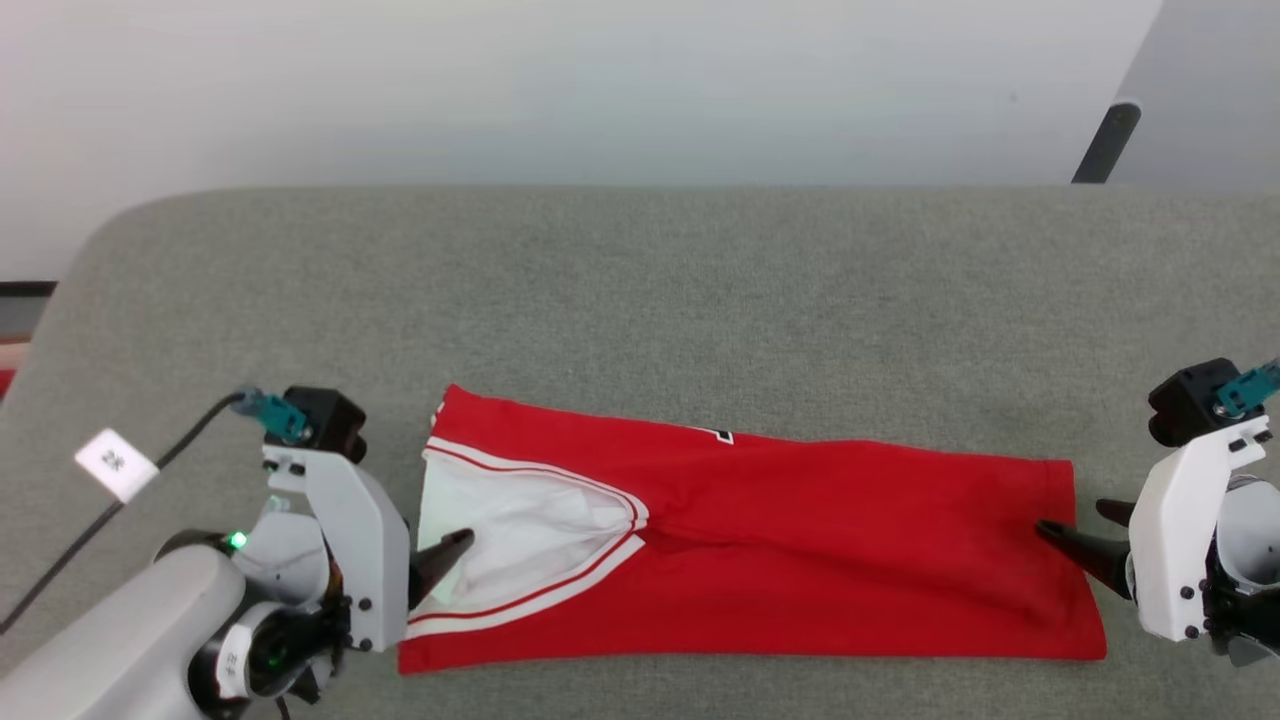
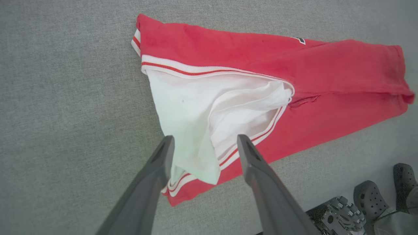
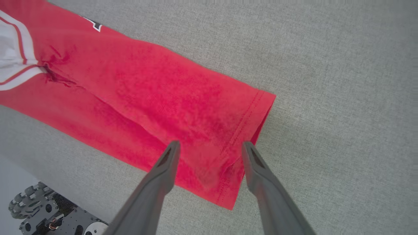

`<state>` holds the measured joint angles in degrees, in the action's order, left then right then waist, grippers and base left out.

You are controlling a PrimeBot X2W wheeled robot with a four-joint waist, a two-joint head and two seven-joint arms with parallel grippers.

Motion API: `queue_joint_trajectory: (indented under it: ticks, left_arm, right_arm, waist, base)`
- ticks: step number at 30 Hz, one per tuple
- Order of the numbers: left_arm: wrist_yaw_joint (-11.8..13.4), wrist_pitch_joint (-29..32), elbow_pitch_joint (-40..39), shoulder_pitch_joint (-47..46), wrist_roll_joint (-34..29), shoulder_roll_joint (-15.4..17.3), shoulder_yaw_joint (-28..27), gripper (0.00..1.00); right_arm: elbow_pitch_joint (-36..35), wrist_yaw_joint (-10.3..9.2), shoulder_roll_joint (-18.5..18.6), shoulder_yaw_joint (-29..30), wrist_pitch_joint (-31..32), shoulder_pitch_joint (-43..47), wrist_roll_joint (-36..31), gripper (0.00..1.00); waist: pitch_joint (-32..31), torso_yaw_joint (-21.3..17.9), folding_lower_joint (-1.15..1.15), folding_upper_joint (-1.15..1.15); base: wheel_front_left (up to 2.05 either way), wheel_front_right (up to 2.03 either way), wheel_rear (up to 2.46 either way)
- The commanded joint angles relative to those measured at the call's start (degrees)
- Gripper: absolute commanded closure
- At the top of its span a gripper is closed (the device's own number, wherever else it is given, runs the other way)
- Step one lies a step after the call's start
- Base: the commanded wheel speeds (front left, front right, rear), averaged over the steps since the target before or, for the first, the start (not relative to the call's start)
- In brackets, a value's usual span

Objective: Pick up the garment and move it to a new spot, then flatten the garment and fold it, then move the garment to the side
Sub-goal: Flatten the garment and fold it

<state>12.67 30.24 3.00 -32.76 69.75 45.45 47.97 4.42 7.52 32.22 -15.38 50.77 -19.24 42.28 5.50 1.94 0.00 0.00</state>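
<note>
Red garment [image 1: 800, 540] lying as a long folded band on grey table [image 1: 640, 300], long axis left to right, white sleeve toward left gripper [image 2: 204, 140], hem toward right gripper [image 3: 210, 145], both pairs of fingers spread wide, holding nothing, black mark at far edge mostly hidden.

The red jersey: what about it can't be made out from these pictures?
- Black mark on the red jersey: head view, wraps under the far edge, unreadable.
- White sleeve: right wrist view, cut off by the picture's edge.
- Jersey's underside: every view, hidden by its own cloth.
</note>
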Motion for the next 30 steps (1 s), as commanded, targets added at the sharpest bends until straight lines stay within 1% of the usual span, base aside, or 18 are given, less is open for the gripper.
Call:
queue_joint_trajectory:
  ticks: [1, 5, 8, 10, 13, 14, 18, 23, 25, 30]
  left_arm:
    - [0.0, -0.8, -0.2, 1.2, 0.0, 0.4, -0.2, 0.0]
    - [-0.3, -4.3, -0.9, 2.7, -0.3, 0.8, -1.5, 0.0]
    - [-0.8, -8.7, -1.6, 4.2, -1.3, 1.5, -2.7, 0.0]
    - [-1.3, -12.5, -2.2, 5.5, -1.8, 1.8, -3.8, 0.0]
    - [-2.7, -19.4, -3.5, 7.8, -3.5, 2.5, -5.5, 0.0]
    - [-2.7, -19.4, -3.5, 7.8, -3.5, 2.5, -5.5, 0.0]
    - [-3.2, -29.3, -4.4, 12.0, -5.6, 2.9, -7.6, 0.0]
    - [-2.5, -39.4, -4.1, 17.0, -7.4, 2.5, -9.7, 0.0]
    - [-2.1, -42.3, -3.7, 18.6, -8.2, 2.2, -10.4, 0.0]
    - [-1.4, -45.2, -2.4, 22.6, -10.3, -0.2, -14.5, 0.0]
  right_arm:
    - [-0.8, -0.06, -0.6, 1.1, -0.4, 1.4, -0.4, 0.0]
    - [-2.8, -0.06, -1.3, 2.6, -1.9, 3.1, -1.7, 0.0]
    - [-4.6, -0.06, -2.1, 4.0, -4.5, 5.1, -2.4, 0.0]
    - [-5.2, -0.06, -2.8, 5.2, -6.5, 6.5, -2.9, 0.0]
    - [-5.8, -0.06, -3.9, 6.9, -8.9, 9.0, -3.7, 0.0]
    - [-5.8, -0.06, -3.9, 6.9, -8.9, 9.0, -3.7, 0.0]
    - [-5.5, -0.06, -4.5, 9.4, -10.7, 11.8, -4.4, 0.0]
    - [-4.2, -0.06, -4.0, 12.7, -11.9, 14.1, -5.0, 0.0]
    - [-3.7, -0.05, -4.3, 13.9, -11.8, 14.5, -5.3, 0.0]
    - [-2.4, -0.05, -4.3, 16.3, -10.5, 15.1, -5.9, 0.0]
  waist:
    - [-1.4, 0.5, 0.0, 0.0]
    - [-3.1, 1.0, 0.0, 0.0]
    - [-4.1, 1.4, 0.0, 0.0]
    - [-4.6, 1.5, 0.0, 0.0]
    - [-5.2, 1.8, 0.0, 0.0]
    - [-5.2, 1.8, 0.0, 0.0]
    - [-5.6, 2.1, 0.0, 0.0]
    - [-5.7, 3.1, 0.0, 0.0]
    - [-5.7, 3.4, 0.0, 0.0]
    - [-5.5, 4.3, 0.0, 0.0]
  base:
    - [0.0, 0.0, 0.0]
    - [0.0, 0.0, 0.0]
    - [0.0, 0.0, 0.0]
    - [0.0, 0.0, 0.0]
    - [0.0, 0.0, 0.0]
    - [0.0, 0.0, 0.0]
    - [0.0, 0.0, 0.0]
    - [0.0, 0.0, 0.0]
    - [0.0, 0.0, 0.0]
    - [0.0, 0.0, 0.0]
